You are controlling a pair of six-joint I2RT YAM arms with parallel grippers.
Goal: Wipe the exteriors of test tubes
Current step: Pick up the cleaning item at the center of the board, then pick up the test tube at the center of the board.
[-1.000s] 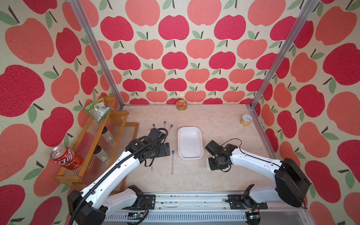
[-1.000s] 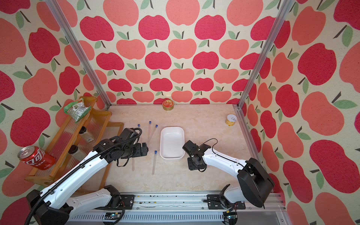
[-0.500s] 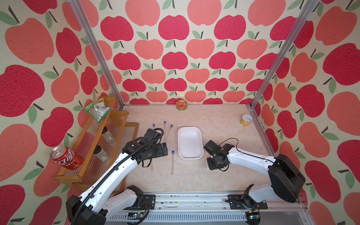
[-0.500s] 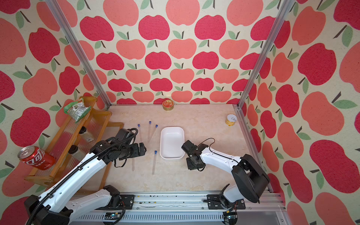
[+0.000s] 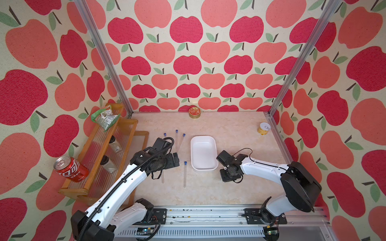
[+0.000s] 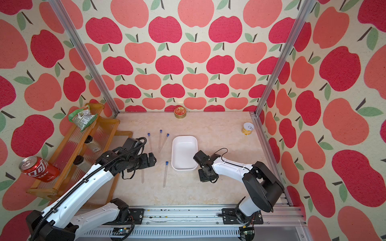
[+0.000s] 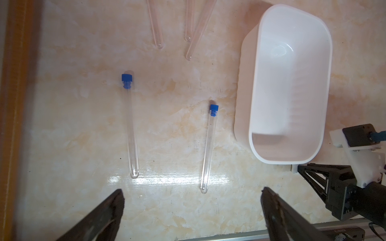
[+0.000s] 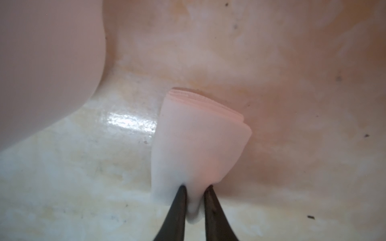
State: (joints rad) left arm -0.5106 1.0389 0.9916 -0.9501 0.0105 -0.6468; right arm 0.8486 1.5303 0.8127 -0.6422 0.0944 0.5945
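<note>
5 tubes are lying flat beside the tray; 2 are pointing round ends at my nearer left claw, gaping wide. My right claw is pinching a folded wipe.

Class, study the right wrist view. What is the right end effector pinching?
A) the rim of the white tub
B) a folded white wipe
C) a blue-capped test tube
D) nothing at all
B: in the right wrist view, the right end effector has its two dark fingertips closed on the lower edge of the folded white wipe.
</note>
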